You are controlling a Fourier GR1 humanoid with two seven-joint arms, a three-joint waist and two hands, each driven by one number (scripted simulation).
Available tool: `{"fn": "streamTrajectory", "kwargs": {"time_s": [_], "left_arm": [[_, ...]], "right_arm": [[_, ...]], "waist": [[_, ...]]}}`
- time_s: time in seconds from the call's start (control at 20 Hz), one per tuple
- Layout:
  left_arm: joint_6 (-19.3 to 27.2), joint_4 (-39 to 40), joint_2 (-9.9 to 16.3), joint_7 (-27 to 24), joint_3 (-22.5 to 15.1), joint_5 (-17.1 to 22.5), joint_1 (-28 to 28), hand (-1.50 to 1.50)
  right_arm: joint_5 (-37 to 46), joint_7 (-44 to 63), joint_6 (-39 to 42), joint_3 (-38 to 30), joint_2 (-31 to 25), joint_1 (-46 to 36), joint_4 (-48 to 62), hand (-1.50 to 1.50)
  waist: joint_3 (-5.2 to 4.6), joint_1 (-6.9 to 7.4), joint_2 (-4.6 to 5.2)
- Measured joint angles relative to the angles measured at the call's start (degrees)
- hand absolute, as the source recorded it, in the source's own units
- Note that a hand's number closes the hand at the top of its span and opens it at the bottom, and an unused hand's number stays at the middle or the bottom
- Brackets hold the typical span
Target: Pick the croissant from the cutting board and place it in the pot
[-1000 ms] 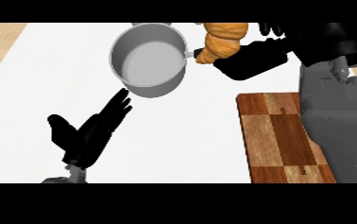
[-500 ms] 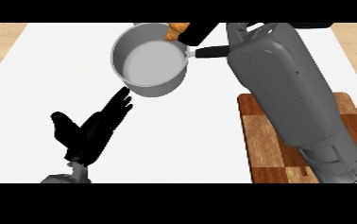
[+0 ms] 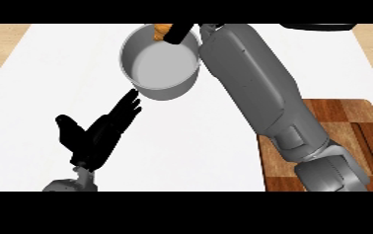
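Right hand [image 3: 177,32] pinched the croissant [image 3: 161,30] at the pot [image 3: 160,62] rim; best let go further over the middle. Left hand [image 3: 94,134] rested spread.

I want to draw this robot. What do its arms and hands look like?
Each arm is a chunky grey forearm made of smooth, rounded shell pieces with thin seams between them. The left hand is all black, with long slim fingers and a thumb, joined to a small grey wrist piece. The right hand is black too, but mostly hidden. No cables or markings show.
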Motion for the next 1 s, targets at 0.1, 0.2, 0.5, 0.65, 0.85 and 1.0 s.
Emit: {"fn": "streamTrajectory", "kwargs": {"time_s": [0.1, 0.2, 0.5, 0.65, 0.85, 1.0], "left_arm": [[-0.4, 0.1, 0.1, -0.1, -0.1, 0.0, -0.2, 0.00], [-0.4, 0.1, -0.1, 0.6, -0.4, -0.1, -0.7, 0.00], [-1.4, 0.3, -0.2, 1.1, -0.8, 0.0, -1.7, 0.00], [-1.5, 0.3, -0.7, 1.2, -1.6, -0.2, -1.8, 0.00], [-1.6, 1.0, -1.1, 0.9, -1.8, -0.5, -2.7, 0.00], [-1.9, 0.9, -0.8, 1.3, -1.4, -0.3, -3.0, 0.00]], "right_arm": [[-1.9, -1.6, -2.6, 0.2, 0.6, -1.5, 4.1, 1.50], [-3.5, -3.2, -4.8, 1.6, 1.0, -1.9, 8.0, 1.50], [-11.4, -5.9, -9.0, 0.5, 1.4, -2.8, 15.5, -1.50], [-17.2, -9.5, -11.0, -2.5, 1.5, -1.4, 16.1, -1.50], [-23.3, -15.0, -12.7, -4.7, 1.5, -1.4, 17.9, -1.50], [-27.2, -19.1, -14.3, -5.7, 1.5, -1.5, 19.2, -1.50]], "waist": [[0.00, 0.58, 0.09], [-0.01, 1.05, 0.15], [-0.02, 2.87, 0.63], [0.03, 3.64, 0.93], [0.03, 4.15, 1.10], [0.04, 4.34, 1.08]]}}
